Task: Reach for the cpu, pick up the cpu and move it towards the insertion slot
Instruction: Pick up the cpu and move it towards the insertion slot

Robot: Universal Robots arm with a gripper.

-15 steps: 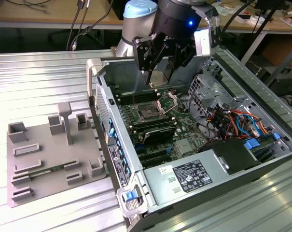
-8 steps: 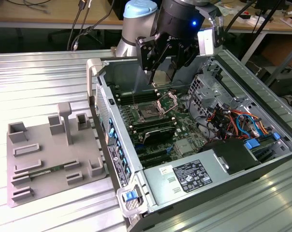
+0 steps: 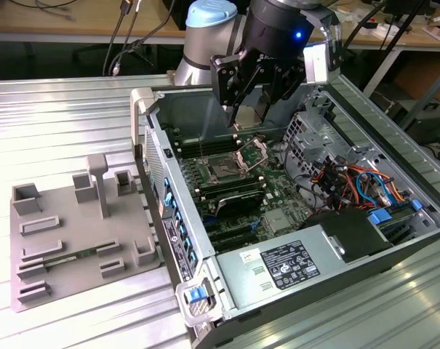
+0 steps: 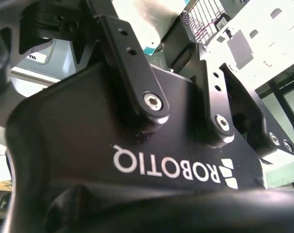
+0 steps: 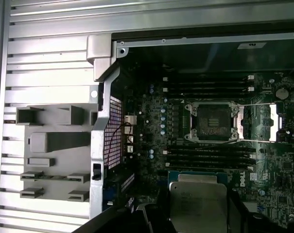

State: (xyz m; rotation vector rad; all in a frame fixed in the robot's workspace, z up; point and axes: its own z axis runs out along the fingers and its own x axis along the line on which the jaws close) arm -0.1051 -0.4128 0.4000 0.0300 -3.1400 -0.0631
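My gripper (image 3: pixel 246 116) hangs inside the open computer case, shut on the cpu (image 3: pixel 246 110), a small flat chip with a silvery top. In the first wrist view the cpu (image 5: pixel 198 204) sits between the dark fingers (image 5: pixel 146 219), its metal top facing the camera. The insertion slot (image 3: pixel 223 169) is a dark square socket in a silver frame on the green board, below and a little to the exterior view's left of the gripper. The first wrist view shows the slot (image 5: pixel 212 121) uncovered, with its hinged bracket (image 5: pixel 263 121) swung open beside it.
A grey tray (image 3: pixel 74 233) with raised plastic fixtures lies on the ribbed metal table at the exterior view's left. The case wall (image 3: pixel 150 145) stands between tray and board. Long black memory slots (image 5: pixel 210 87) flank the socket. A drive cage (image 3: pixel 314 138), cables (image 3: pixel 358 182) and power supply (image 3: pixel 285 265) crowd the exterior view's right.
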